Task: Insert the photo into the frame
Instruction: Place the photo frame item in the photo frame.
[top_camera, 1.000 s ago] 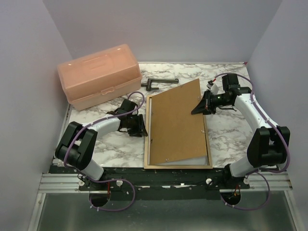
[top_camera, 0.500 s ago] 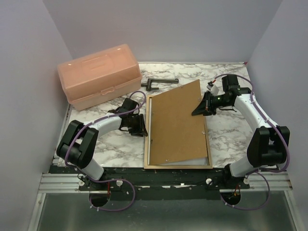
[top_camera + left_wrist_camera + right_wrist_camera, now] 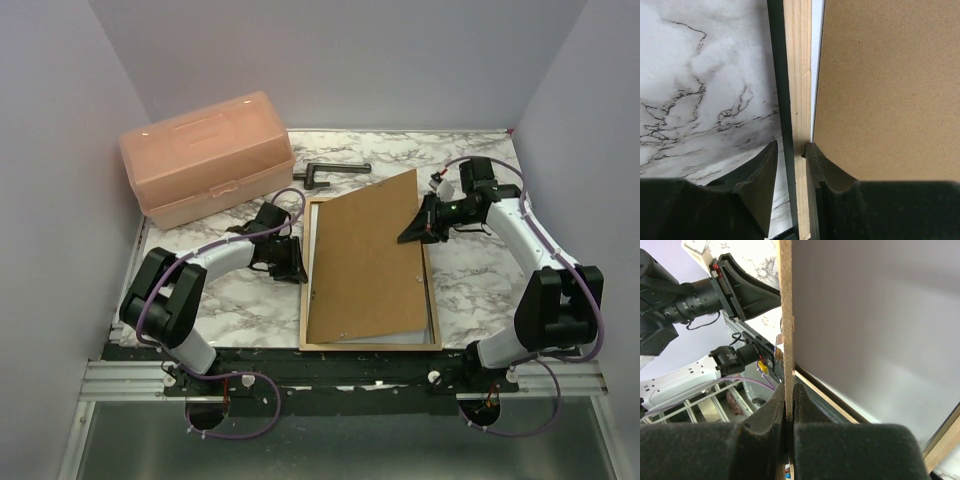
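At the left rail of the frame (image 3: 370,344), left claw (image 3: 790,146): it is standing part open, straddling the wooden rail. The inner finger is touching the rail's inner side by the board's edge. The outer finger is hanging just clear of the black outer edge, so it is gripping nothing.
Right claw (image 3: 790,390): it is clenching the brown board (image 3: 365,260) by its thin edge near the far right corner. Its fingers are pressing on both faces and holding that corner up off the frame.
Brown board: it is lying skewed across the frame, with its far right corner sticking out past the far rail and its left edge running just inside the left rail.
Frame: it is lying flat in the middle of the marble table (image 3: 470,285), tan wood face up, with its near rail sitting close to the table's near edge.
Photo: a pale sheet (image 3: 880,340) is showing inside the frame under the lifted board. I cannot tell whether it is the print's white back or the pane.
Other things: a pink plastic box (image 3: 205,155) is sitting at the far left, and a black tool (image 3: 335,170) is lying just beyond the far rail.
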### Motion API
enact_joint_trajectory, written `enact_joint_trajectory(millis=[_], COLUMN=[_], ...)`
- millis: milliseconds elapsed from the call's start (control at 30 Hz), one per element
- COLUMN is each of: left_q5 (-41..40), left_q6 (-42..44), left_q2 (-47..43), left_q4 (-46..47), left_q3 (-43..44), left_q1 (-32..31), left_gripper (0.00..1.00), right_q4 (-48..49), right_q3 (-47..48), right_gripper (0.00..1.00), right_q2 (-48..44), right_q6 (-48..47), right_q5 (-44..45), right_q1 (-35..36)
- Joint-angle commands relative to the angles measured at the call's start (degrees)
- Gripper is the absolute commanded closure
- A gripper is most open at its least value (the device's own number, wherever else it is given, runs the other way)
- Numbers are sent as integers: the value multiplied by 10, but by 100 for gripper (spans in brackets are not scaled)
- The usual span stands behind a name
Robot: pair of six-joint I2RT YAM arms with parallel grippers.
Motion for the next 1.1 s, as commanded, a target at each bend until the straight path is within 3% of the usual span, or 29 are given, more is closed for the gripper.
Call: enact_joint_trajectory(millis=[0, 533, 667, 867, 1067], left_q5=[-48, -57, -61, -64, -70], left_q6=[14, 31, 32, 32, 29], left_q2=[34, 46, 47, 48, 49], left_q4=[1, -13, -18, -21, -20], left_q3=[0, 12, 13, 13, 11], left_q1=[-11, -16, -17, -18, -19], left_gripper=[71, 74, 73, 72, 69], right_q4=[-4, -11, -16, 4, 23], right_q3=[-15, 20, 19, 18, 12], right_gripper=[100, 100, 97, 59, 31], right_q2=[15, 72, 79, 70, 73], right_q6=[5, -23, -20, 1, 13], right_q5=[5, 26, 72, 110, 141], right_q1=[10, 48, 55, 55, 67])
